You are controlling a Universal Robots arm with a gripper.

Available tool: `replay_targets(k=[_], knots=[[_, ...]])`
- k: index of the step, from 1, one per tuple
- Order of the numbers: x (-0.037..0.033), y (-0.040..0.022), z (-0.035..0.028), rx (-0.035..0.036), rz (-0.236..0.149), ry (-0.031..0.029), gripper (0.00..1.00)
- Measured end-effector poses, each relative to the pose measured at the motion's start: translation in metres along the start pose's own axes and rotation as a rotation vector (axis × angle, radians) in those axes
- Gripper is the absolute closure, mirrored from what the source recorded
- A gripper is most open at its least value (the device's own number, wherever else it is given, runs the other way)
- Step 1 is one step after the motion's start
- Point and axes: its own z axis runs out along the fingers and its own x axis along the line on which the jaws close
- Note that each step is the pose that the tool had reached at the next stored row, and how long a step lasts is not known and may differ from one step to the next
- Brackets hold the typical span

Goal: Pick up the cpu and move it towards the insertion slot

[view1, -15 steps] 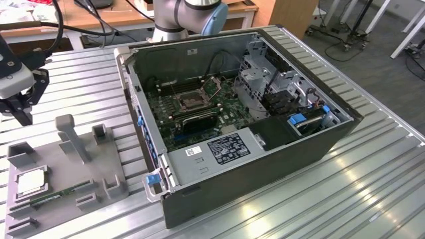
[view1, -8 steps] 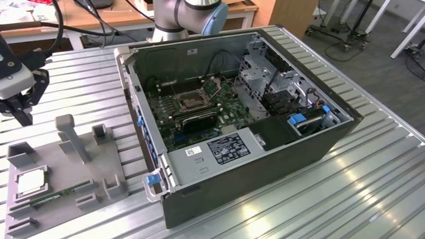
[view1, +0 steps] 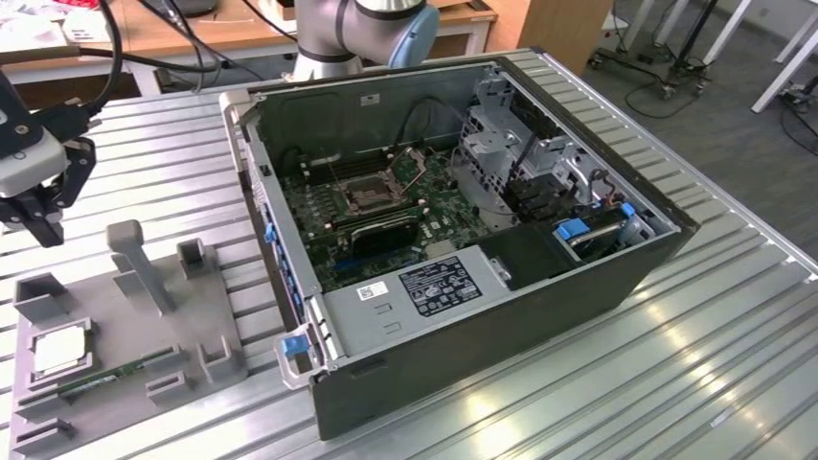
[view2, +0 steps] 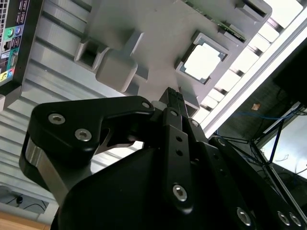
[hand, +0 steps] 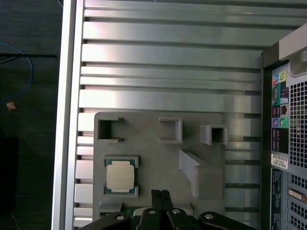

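Fingers (hand: 156, 200) of the black hand (hand: 160, 193) press together with nothing between them in both wrist views, so the hand (view2: 173, 94) is closed and empty. In the exterior view the hand (view1: 46, 230) hangs above the grey fixture tray (view1: 141, 326) on the slatted metal counter (view1: 167, 144), apart from everything on it. The cpu (hand: 120, 176) lies flat in a square recess of the fixture tray (hand: 158, 158), silvery top up, near the fingertips but not touching them. Just beside the cpu (view1: 57, 353), a green memory stick (view1: 109, 376) lies in its own groove. Farther off, on the exterior view's right, the open computer case (view1: 511, 326) lies on its side. The insertion slot (view1: 379, 189) sits on the green motherboard (view1: 442, 225) inside, well apart from the cpu (view2: 202, 61).
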Motion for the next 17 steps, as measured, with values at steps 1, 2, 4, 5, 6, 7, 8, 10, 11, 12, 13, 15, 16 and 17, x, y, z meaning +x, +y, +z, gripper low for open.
replay_targets(k=[1, 2, 4, 5, 6, 7, 8, 10, 11, 12, 13, 15, 16, 17], knots=[[0.0000, -0.0006, 0.0002, -0.0001, 0.000, -0.0001, 0.89], [0.0000, -0.0013, 0.0004, -0.0001, 0.000, -0.0001, 0.89], [0.0000, -0.0022, 0.0008, 0.0000, 0.000, -0.0001, 0.89], [0.0000, -0.0025, 0.0010, -0.0001, 0.000, -0.0002, 0.89], [0.0000, -0.0028, 0.0011, -0.0001, 0.000, -0.0001, 0.89], [0.0000, -0.0030, 0.0010, 0.0000, 0.000, 0.0000, 0.89], [0.0001, -0.0032, 0.0011, 0.0000, 0.000, 0.0000, 0.89], [0.0001, -0.0035, 0.0011, 0.0000, 0.000, 0.0000, 0.89], [0.0000, -0.0036, 0.0011, 0.0000, 0.000, 0.0000, 0.89], [0.0000, -0.0036, 0.0012, -0.0001, 0.000, -0.0001, 0.89], [0.0001, -0.0036, 0.0013, -0.0001, 0.000, -0.0001, 0.89], [0.0001, -0.0037, 0.0017, 0.0000, 0.000, 0.0000, 0.89], [0.0001, -0.0037, 0.0020, 0.0000, 0.000, 0.0000, 0.89], [0.0001, -0.0037, 0.0024, -0.0001, 0.000, -0.0001, 0.89]])
